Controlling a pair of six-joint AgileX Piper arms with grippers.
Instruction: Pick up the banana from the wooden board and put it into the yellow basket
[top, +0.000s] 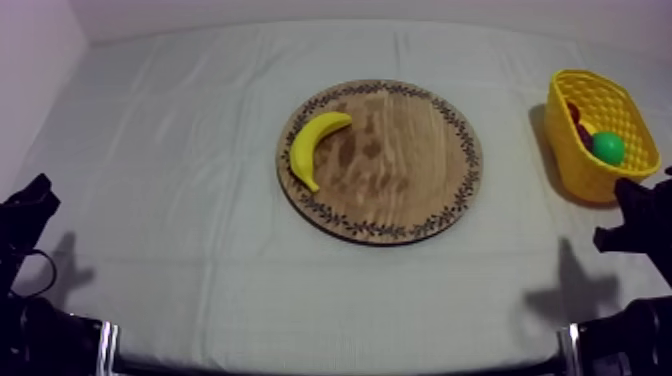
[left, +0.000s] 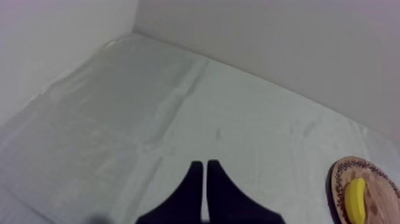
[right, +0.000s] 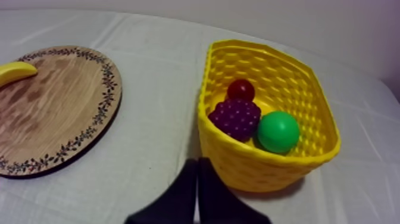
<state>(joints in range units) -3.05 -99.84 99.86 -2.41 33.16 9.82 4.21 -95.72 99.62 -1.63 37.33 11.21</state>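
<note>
One banana (top: 315, 146), one board (top: 405, 175), one basket (top: 588, 172)

The table (top: 180, 180) is covered edge to edge with a grey-white cloth (top: 200, 290), faintly creased along its fold lines. Two things lie directly on the cloth: a round wooden board (top: 400, 190) with a patterned rim, near the middle, and a yellow basket (top: 578, 160) standing upright toward the right side, apart from the board.
</note>
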